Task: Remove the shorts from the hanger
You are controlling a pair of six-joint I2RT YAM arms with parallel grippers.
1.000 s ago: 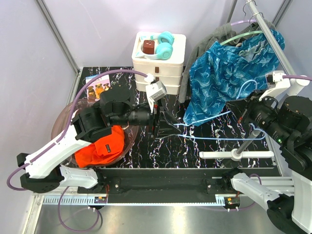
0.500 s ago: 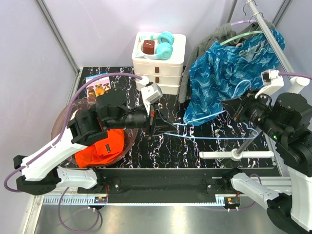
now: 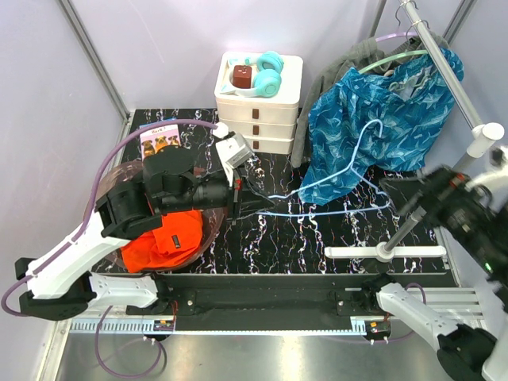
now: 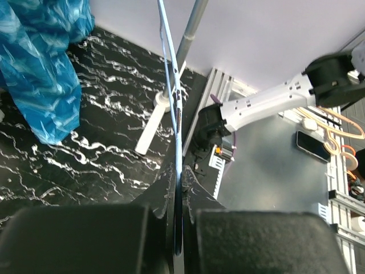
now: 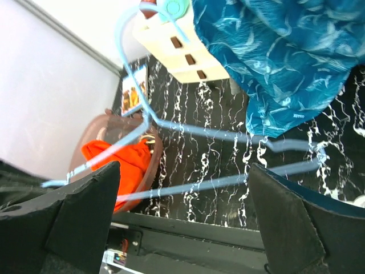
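A bare light-blue wire hanger (image 3: 333, 213) lies level over the table, and my left gripper (image 3: 240, 203) is shut on its left end. In the left wrist view the wire (image 4: 171, 85) runs straight out from between the shut jaws of that gripper (image 4: 178, 174). My right gripper (image 5: 182, 171) stands wide open above the hanger (image 5: 199, 132), touching nothing; from above it (image 3: 413, 190) sits past the hanger's right end. Blue mottled shorts (image 3: 381, 119) hang from the rail, with grey shorts (image 3: 349, 59) behind them. Orange shorts (image 3: 159, 242) lie in the pink bowl (image 3: 99, 194).
A white drawer unit (image 3: 258, 111) with teal headphones (image 3: 266, 75) stands at the back centre. The rack's rail (image 3: 432, 40) slopes over the right side and its white base (image 3: 385, 252) sits on the table front right. A booklet (image 3: 159, 136) lies back left.
My left gripper shut on the hanger's end and drew it to the left. My right gripper opened wide and pulled back to the right, away from the hanger.
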